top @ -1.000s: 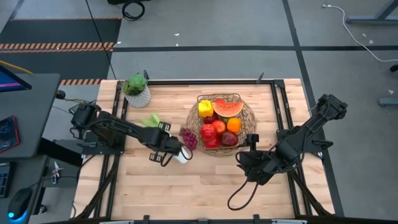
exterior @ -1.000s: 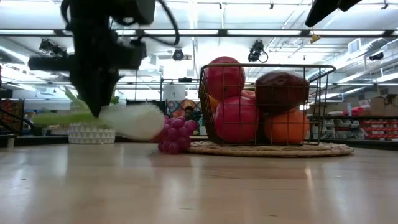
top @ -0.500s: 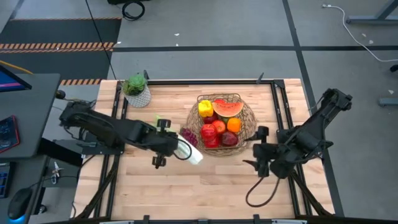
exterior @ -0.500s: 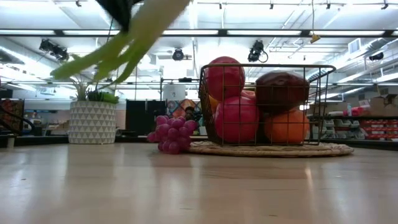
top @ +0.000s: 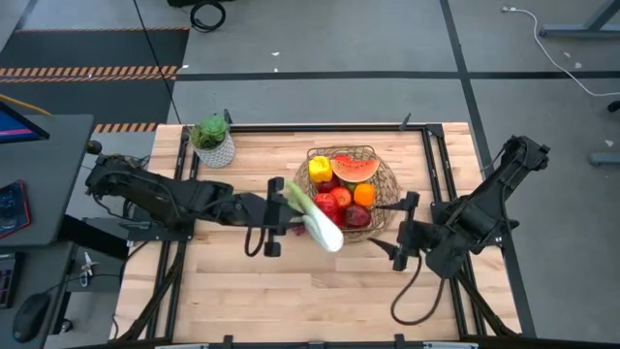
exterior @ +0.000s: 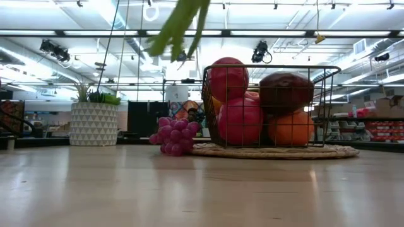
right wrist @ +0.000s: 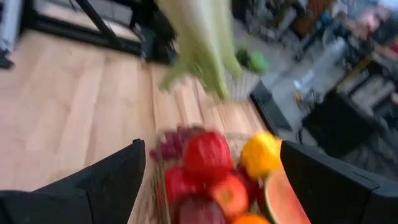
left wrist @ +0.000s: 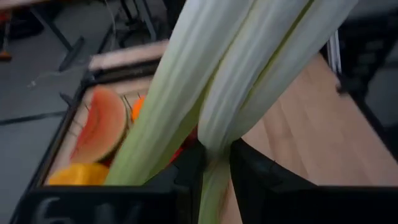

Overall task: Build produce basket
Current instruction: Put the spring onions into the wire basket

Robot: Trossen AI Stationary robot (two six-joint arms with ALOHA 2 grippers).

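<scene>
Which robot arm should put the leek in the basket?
Probably the right, taking it from the left. The left gripper already grips the leek, lifted beside the basket. The right gripper waits open and empty.

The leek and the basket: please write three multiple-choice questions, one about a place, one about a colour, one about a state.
1. Where are the grapes?
A. in the basket
B. on the table beside the basket
C. in the right gripper

2. What colour is the pepper?
A. yellow
B. purple
C. blue

3. What is the state of the leek?
A. flat on the table
B. inside the plant pot
C. held up by the left gripper

Answers: 1 B, they sit on wood outside the wire. 2 A, yellow beside the watermelon slice. 3 C, the fingers clamp it above the table.
</scene>
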